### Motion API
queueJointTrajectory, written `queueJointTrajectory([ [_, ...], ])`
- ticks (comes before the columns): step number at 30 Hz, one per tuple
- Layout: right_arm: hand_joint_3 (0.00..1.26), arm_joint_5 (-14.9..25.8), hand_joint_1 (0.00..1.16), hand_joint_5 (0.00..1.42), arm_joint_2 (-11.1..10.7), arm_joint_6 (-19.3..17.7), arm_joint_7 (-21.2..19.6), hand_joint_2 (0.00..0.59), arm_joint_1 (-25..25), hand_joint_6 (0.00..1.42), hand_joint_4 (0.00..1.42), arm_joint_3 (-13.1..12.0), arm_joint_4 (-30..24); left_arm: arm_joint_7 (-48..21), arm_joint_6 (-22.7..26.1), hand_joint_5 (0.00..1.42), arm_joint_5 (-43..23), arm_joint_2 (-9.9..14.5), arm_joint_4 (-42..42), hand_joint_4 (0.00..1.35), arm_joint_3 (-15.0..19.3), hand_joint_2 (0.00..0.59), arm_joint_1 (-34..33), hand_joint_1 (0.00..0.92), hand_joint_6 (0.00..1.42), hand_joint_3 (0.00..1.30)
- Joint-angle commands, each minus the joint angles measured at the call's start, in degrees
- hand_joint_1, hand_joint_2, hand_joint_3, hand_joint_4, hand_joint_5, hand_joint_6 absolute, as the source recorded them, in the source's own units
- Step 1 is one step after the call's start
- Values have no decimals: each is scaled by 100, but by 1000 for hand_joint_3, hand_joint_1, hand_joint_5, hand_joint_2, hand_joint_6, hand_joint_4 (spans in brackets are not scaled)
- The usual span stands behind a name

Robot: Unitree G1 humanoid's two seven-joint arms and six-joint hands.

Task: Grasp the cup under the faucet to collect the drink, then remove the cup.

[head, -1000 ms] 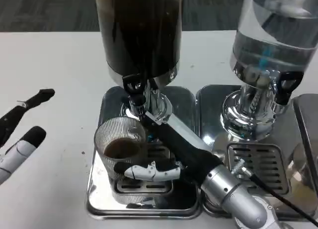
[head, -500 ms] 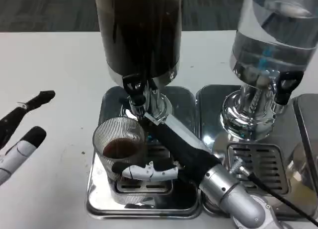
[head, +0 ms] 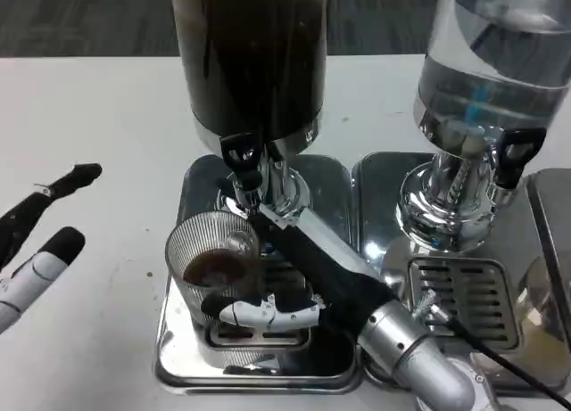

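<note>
Ribbed glass cup point(head: 212, 250) between right hand's open fingers, under faucet point(head: 243, 175).

Even, bright overhead lighting. Specular glare marks the chrome drip trays point(head: 183, 340) and the clear dispenser point(head: 500, 63) at upper right. Shadows are soft; the lower right corner and the frame edges appear slightly blurred.
</note>
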Motion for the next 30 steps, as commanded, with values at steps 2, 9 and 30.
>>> queueJointTrajectory([
  [2, 0, -108, 704, 88, 29, 127, -58, 187, 113, 197, 0, 68, 0, -65, 7, 81, -60, 61, -18, 124, -17, 156, -2, 0, 40, 185],
  [9, 0, -112, 726, 133, 42, 152, -4, 190, 58, 241, 0, 144, -29, -69, 19, 84, -86, 66, -40, 124, 4, 157, 18, 0, 41, 180],
  [30, 189, -231, 717, 324, 58, 10, -354, 200, 187, 386, 237, 133, -164, -43, -20, 93, -80, 45, -19, 124, 41, 170, 70, 0, 42, 173],
])
